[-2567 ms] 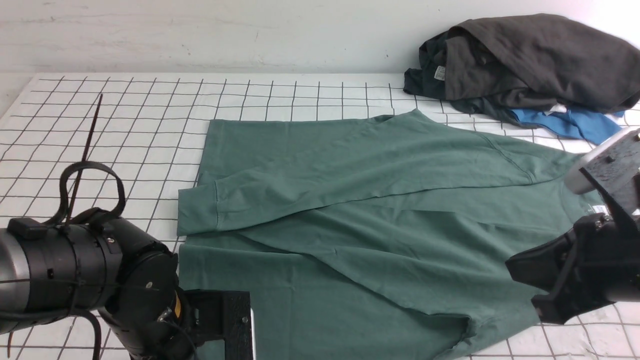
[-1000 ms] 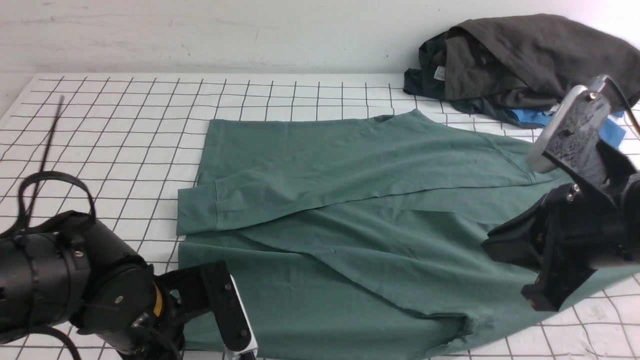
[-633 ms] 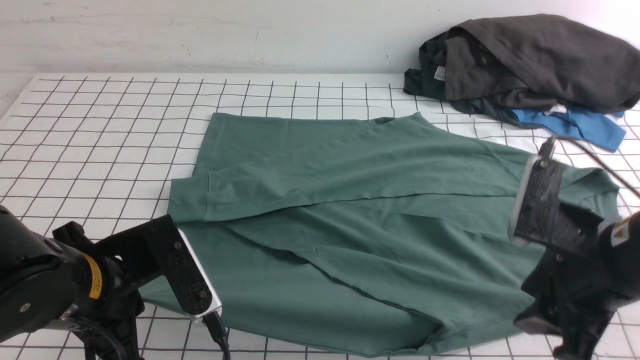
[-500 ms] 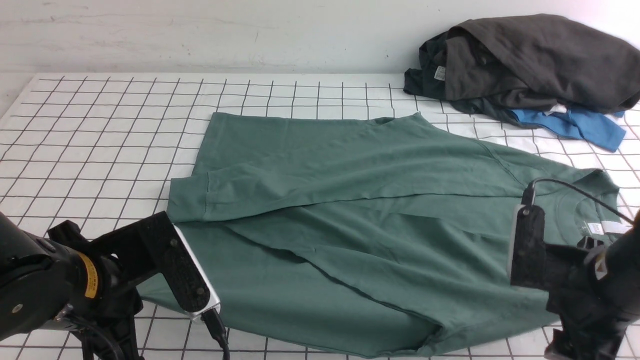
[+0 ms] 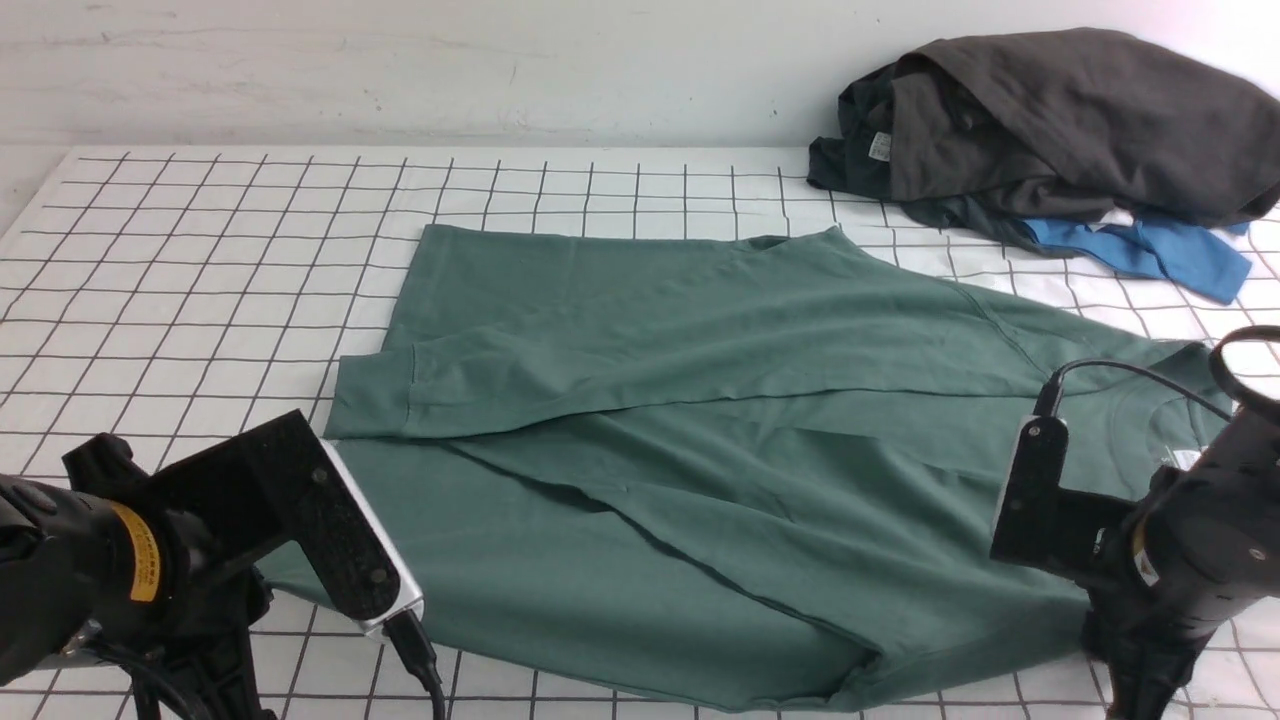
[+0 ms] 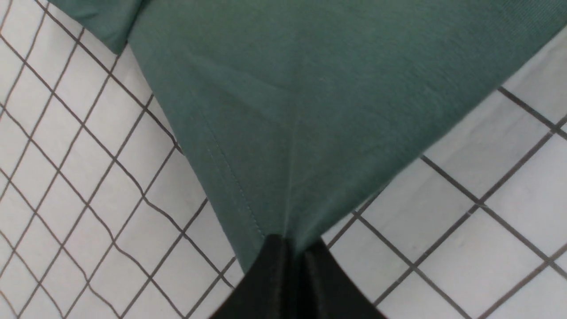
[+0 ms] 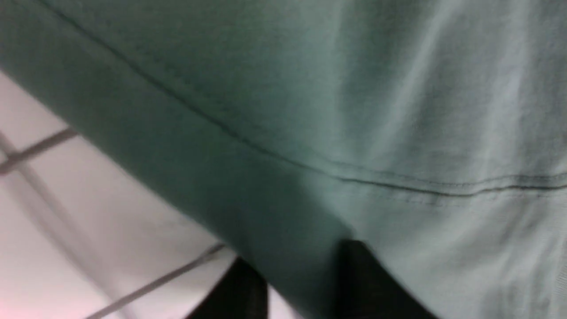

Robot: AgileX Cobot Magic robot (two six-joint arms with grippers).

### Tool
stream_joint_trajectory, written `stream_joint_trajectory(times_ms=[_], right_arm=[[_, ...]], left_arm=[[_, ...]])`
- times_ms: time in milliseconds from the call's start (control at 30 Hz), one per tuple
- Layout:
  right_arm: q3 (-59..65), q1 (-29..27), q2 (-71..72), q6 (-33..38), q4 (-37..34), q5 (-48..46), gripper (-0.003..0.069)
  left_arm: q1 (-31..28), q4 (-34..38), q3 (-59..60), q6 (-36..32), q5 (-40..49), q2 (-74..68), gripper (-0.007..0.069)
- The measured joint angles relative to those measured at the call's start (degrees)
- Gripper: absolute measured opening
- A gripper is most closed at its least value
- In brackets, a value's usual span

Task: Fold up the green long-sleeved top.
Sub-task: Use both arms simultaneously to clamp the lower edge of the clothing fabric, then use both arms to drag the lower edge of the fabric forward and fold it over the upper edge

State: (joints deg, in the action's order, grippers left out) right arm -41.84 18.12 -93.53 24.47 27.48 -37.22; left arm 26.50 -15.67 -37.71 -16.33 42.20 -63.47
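The green long-sleeved top (image 5: 700, 400) lies flat on the gridded table, both sleeves folded across its body, its white neck label (image 5: 1185, 458) at the right. My left gripper (image 6: 290, 243) is shut on the top's near left hem corner (image 6: 288, 133), and the cloth fans out taut from the jaws. My right gripper (image 7: 305, 270) is at the near right edge, half open and closing on the green cloth (image 7: 354, 88). In the front view, both sets of fingertips are hidden behind the wrist cameras on the left arm (image 5: 90, 590) and right arm (image 5: 1190, 560).
A pile of dark charcoal-grey garments (image 5: 1050, 120) lies at the back right with a bright blue cloth (image 5: 1150, 250) under it. The white gridded table cover (image 5: 200, 250) extends left of the top. A wall stands behind the table.
My left gripper has closed on the top's near left hem and risen, and my right gripper has dropped to the near edge and is closing on it. The top's near left corner has been drawn out to the left.
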Motion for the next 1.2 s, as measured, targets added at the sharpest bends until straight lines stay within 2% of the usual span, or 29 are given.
stream_joint_trajectory(times_ms=[33, 67, 167, 333, 400, 533, 567, 633, 667, 700, 733, 767, 900, 967, 1067, 1100, 1167, 1200], right_arm=[[-0.6, -0.1, 0.2, -1.1, 0.1, -0.3, 0.0122], [-1.1, -0.1, 0.9, -2.0, -0.4, -1.2, 0.0069], [-3.2, -0.1, 4.2, -4.7, -2.4, -4.1, 0.0006], [-7.5, -0.1, 9.1, -7.0, -2.3, -8.2, -0.0003], [-10.1, -0.7, 9.2, -7.2, -1.6, -7.3, -0.0003], [-16.9, -4.4, 5.4, -7.3, -1.2, 0.2, -0.0003], [-17.3, -4.6, 5.1, -7.3, -1.2, 0.6, -0.0003], [-24.0, -7.0, -0.8, -7.3, -1.0, 5.4, -0.0003], [-24.0, -7.0, -0.8, -7.3, -1.0, 5.4, -0.0003], [-28.8, -8.1, -5.4, -7.3, -0.9, 7.5, -0.0003], [-29.4, -8.2, -5.9, -7.4, -0.9, 7.7, -0.0003], [-33.9, -8.9, -9.8, -8.0, -0.9, 8.4, -0.0003], [-44.0, -9.9, -20.4, -11.6, -2.4, 7.4, 0.0029], [-50.2, -10.4, -25.7, -15.1, -4.3, 5.8, 0.0096], [-56.5, -10.7, -30.3, -21.7, -7.4, 0.0, 0.0199], [-56.9, -10.7, -30.3, -21.7, -7.6, 0.0, 0.0206], [-61.4, -10.8, -31.2, -25.3, -11.9, -7.9, 0.0281], [-61.6, -10.8, -31.2, -25.3, -12.3, -7.9, 0.0284]], left_arm=[[0.0, 0.0, 0.0, 0.7, 0.1, 0.8, 0.0002], [0.0, 0.0, 0.0, 1.7, 0.3, 1.5, 0.0002], [0.0, -0.3, -0.1, 4.8, 0.7, 3.1, 0.0002], [-2.3, -0.6, -4.8, 14.2, 1.7, 1.4, 0.0007], [-4.8, -0.5, -10.8, 17.6, 1.6, -2.3, 0.0012], [-9.7, -0.6, -26.8, 19.1, -1.8, -14.9, 0.0013], [-9.9, -0.6, -26.8, 19.1, -1.8, -15.6, 0.0013], [-11.6, -1.0, -38.5, 19.4, -5.3, -24.7, 0.0013], [-11.7, -1.1, -40.4, 19.5, -5.6, -26.3, 0.0013], [-12.3, -1.3, -48.0, 19.8, -6.5, -32.8, 0.0013], [-12.4, -1.3, -49.0, 20.0, -6.5, -33.6, 0.0013], [-12.6, -1.5, -56.6, 20.3, -5.8, -40.4, 0.0017], [-13.0, -2.0, -74.8, 20.7, -1.8, -57.1, 0.0092], [-13.1, -2.0, -84.9, 22.1, 1.1, -65.9, 0.0164], [-13.2, -2.0, -100.5, 24.5, 10.1, -77.6, 0.0278], [-13.2, -1.9, -101.6, 24.5, 11.5, -78.3, 0.0285], [-13.3, -0.6, -113.9, 23.2, 20.0, -85.1, 0.0358], [-13.2, -0.4, -114.5, 22.8, 21.1, -85.3, 0.0360]])
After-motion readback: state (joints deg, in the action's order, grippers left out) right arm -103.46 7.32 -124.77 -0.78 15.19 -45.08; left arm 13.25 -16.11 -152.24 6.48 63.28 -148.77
